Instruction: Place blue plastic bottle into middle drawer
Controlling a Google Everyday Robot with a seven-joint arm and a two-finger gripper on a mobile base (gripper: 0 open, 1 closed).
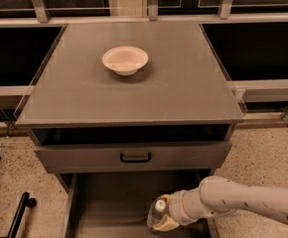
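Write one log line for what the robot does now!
hand: holds bottle | bottle: over open drawer | bowl: on cabinet top

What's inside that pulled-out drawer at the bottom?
The gripper holds the blue plastic bottle inside the middle drawer, right of centre; plain floor shows beside it. Its back is hidden under the handled drawer.
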